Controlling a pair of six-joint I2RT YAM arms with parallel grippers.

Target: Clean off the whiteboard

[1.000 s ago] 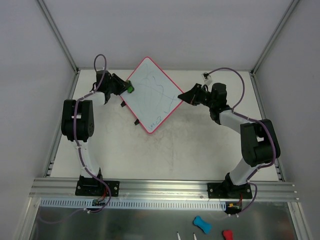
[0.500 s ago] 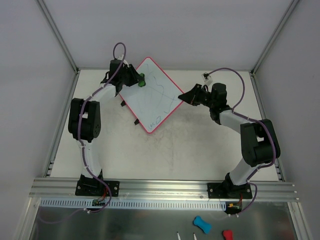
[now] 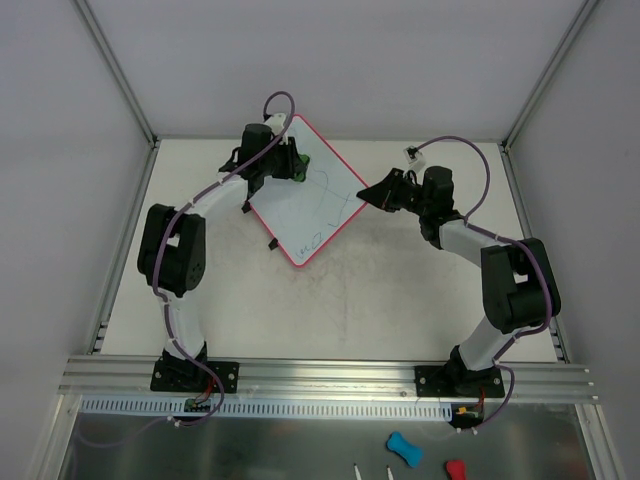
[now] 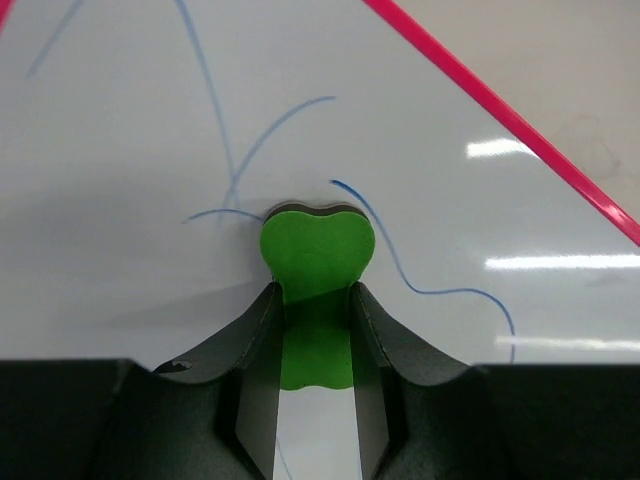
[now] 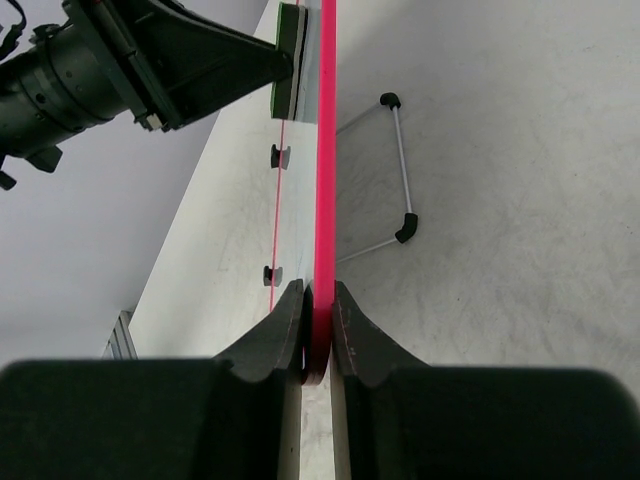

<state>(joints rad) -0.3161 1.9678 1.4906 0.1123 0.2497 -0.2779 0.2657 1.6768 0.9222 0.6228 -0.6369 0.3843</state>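
Top external cam: the whiteboard (image 3: pixel 310 215) lies in the upper middle of the pic, turned like a diamond, on the table (image 3: pixel 400 300). The L gripper (image 3: pixel 292 163) is over the board's upper left part, near the top corner. The R gripper (image 3: pixel 368 193) is at the board's right corner.

Left wrist cam: the 2 fingers are squeezed tight on a small green eraser (image 4: pixel 316 255). Its round end sticks out past the tips and looks pressed flat on the white face. Thin blue lines (image 4: pixel 440 290) curl all around it: 1 to the right, more to the upper left.

Right wrist cam: the 2 fingers are pinched shut on the red-pink rim, which runs straight up the middle of the pic. So this arm holds the board steady. A thin wire leg (image 5: pixel 400 170) pokes out on the right side, under the board.

How far along? I think the job is only just started. The eraser is up near the top corner, and faint marks show across the middle and lower part of the board in the top pic. Most of the board, approx all of it, looks like it needs wiping.
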